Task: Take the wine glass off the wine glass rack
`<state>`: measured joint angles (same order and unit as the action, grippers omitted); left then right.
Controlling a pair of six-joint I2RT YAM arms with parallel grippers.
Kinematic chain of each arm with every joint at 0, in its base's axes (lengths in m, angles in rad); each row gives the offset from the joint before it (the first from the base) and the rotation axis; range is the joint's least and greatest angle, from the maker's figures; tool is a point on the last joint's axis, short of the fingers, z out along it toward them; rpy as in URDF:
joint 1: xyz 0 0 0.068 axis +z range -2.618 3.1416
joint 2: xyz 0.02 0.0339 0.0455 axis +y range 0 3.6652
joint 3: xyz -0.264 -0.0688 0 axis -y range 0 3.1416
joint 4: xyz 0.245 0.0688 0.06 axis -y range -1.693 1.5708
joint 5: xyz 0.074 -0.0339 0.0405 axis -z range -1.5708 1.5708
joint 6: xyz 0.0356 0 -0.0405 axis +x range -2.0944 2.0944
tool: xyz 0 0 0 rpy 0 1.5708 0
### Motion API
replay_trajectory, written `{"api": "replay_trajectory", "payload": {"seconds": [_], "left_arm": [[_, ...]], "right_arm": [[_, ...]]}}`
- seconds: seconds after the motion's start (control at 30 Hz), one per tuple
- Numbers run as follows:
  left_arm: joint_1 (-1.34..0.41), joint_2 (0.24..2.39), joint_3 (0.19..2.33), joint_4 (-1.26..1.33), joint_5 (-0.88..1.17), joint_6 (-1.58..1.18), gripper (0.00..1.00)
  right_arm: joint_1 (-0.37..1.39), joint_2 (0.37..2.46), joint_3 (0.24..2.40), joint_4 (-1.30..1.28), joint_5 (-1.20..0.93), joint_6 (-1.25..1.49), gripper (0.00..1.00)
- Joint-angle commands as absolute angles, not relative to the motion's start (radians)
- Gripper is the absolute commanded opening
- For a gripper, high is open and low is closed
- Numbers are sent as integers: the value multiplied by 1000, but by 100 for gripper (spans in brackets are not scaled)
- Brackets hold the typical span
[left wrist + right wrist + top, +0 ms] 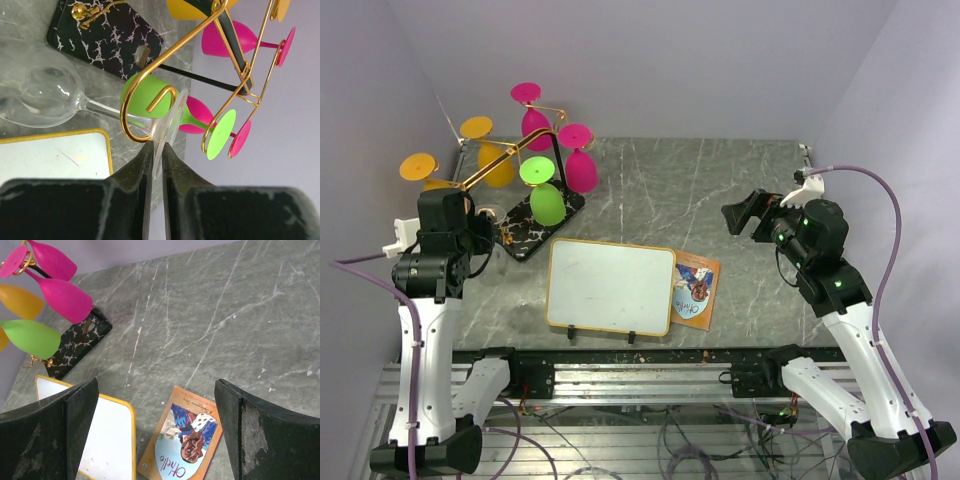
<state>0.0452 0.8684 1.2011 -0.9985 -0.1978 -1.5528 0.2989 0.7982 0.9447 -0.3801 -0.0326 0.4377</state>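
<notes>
A clear wine glass [40, 90] hangs upside down from a gold wire arm [150, 75] of the wine glass rack, above its black veined base [110, 35]. The stem runs through the gold curl. My left gripper [157, 150] is shut on the thin edge of the glass's foot [170, 117]. In the top view the left gripper [480, 215] sits at the rack's [535, 232] near left end. Green [545, 200], pink [580, 170] and yellow [495, 165] glasses hang from the other arms. My right gripper [740, 215] is open over the table on the right, holding nothing.
A gold-framed whiteboard [610, 285] lies flat in front of the rack. An orange book [697, 290] lies beside it, to the left of the right gripper [156, 390]. Walls close in behind and to the left of the rack.
</notes>
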Motion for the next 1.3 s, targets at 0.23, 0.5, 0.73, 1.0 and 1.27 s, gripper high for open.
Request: {"api": "replay_trajectory", "payload": {"seconds": [0.23,0.5,0.73,1.0,1.27], "left_arm": [[54,869,1221,-964,-166,-1563,15],[54,854,1244,-976,-183,-1586,7],[54,824,1245,-962,-193,-1606,7],[54,795,1220,-914,-197,-1621,7],[54,793,1265,-954,-248,-1614,7]], "right_arm": [[304,785,936,-381,-31,448,100],[305,786,941,-383,-29,446,100],[304,788,936,-383,-30,446,100],[305,791,936,-382,-34,446,100],[305,791,936,-382,-36,447,100]]}}
